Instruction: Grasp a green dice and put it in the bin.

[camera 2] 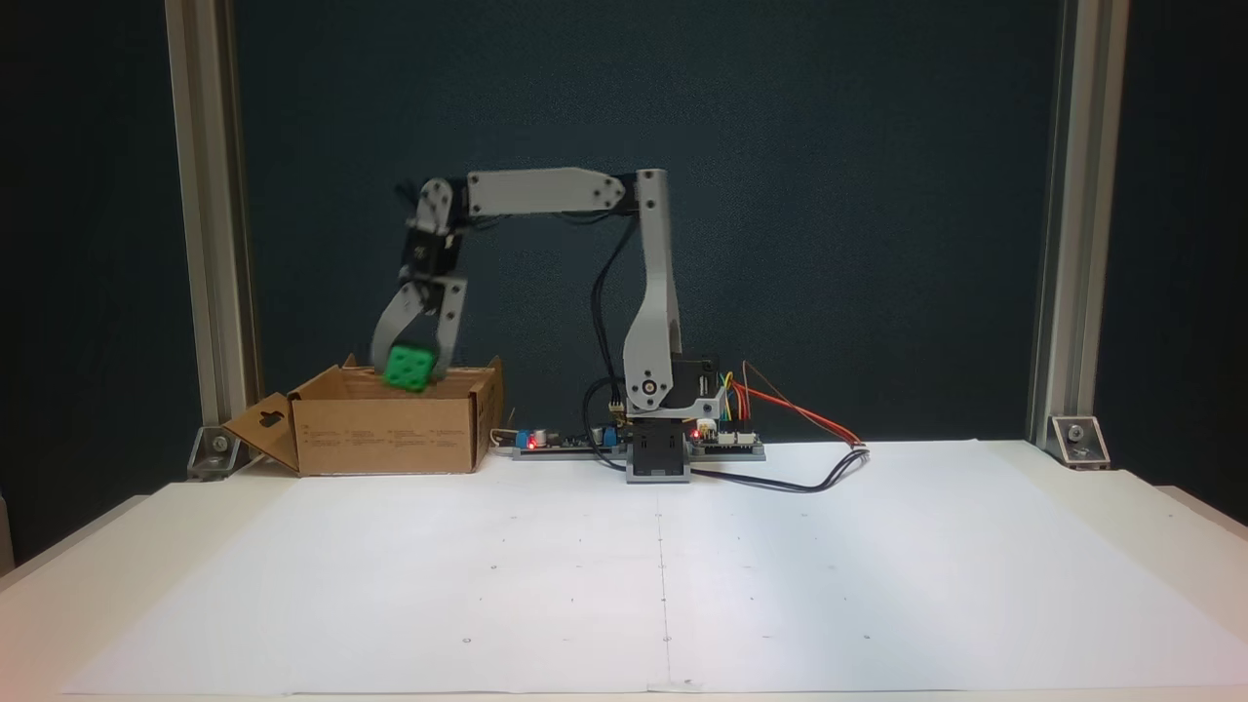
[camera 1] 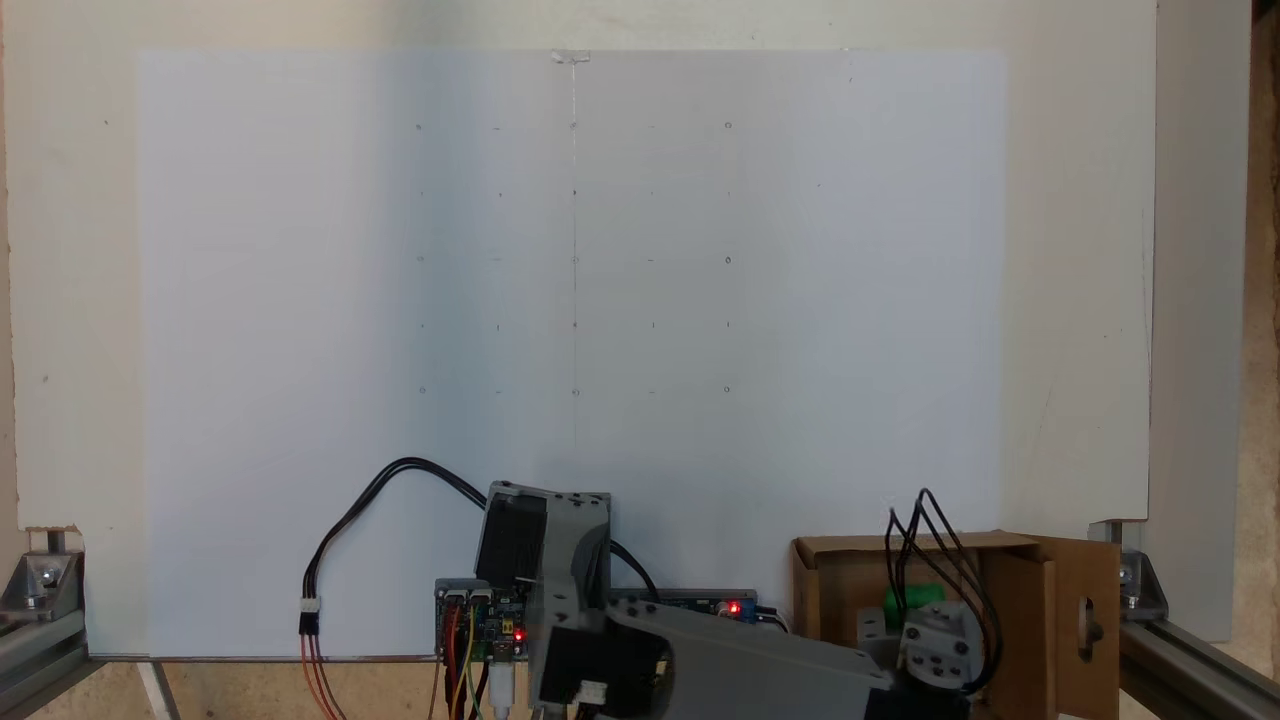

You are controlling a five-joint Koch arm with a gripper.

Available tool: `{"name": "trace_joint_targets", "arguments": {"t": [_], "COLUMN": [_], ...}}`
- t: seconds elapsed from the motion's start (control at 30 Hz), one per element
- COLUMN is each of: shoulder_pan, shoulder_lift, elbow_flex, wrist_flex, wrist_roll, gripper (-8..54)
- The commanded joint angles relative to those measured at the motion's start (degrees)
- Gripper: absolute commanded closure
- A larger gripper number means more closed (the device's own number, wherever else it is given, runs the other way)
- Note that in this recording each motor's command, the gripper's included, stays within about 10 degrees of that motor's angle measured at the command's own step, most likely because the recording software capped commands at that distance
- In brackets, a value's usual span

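The green dice [camera 2: 409, 369] is a small bright green cube held between the grey fingers of my gripper [camera 2: 410, 372], right at the open top of the bin. The bin [camera 2: 390, 434] is a brown cardboard box at the left in that fixed view, with a keyhole-cut flap [camera 2: 263, 426] folded out. From above, in the other fixed view, the green dice [camera 1: 912, 602] shows as a green patch inside the bin [camera 1: 1010, 590], partly covered by the wrist and black cables. The keyhole flap [camera 1: 1087, 620] stands at the right there.
The arm's base [camera 2: 658, 458] and circuit boards [camera 2: 726, 444] with red lights sit beside the bin. Loose cables [camera 2: 809, 468] trail over the white paper sheet [camera 2: 663, 565]. Aluminium frame posts [camera 2: 205, 244] stand at the table's back corners.
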Motion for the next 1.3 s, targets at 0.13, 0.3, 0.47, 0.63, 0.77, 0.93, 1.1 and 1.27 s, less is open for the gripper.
{"name": "trace_joint_targets", "arguments": {"t": [0.13, 0.3, 0.47, 0.63, 0.77, 0.93, 1.1, 1.27], "shoulder_pan": [2.2, 2.81, 3.34, 2.9, -3.43, -20.48, -40.34, -60.29], "shoulder_lift": [-2.64, -2.72, -0.79, 11.6, 20.92, 25.75, 25.75, 25.75], "elbow_flex": [-4.04, -4.04, -4.04, -4.13, -4.13, -3.96, -3.6, -0.97], "wrist_flex": [-6.06, -5.89, -5.8, -5.71, -4.75, -3.34, -3.43, -3.52], "wrist_roll": [-4.57, -4.39, -3.69, 3.69, 12.92, 20.48, 21.8, 22.85], "gripper": [33.6, 9.7, 1.8, 2.0, 2.4, 2.0, 1.9, 1.8]}}
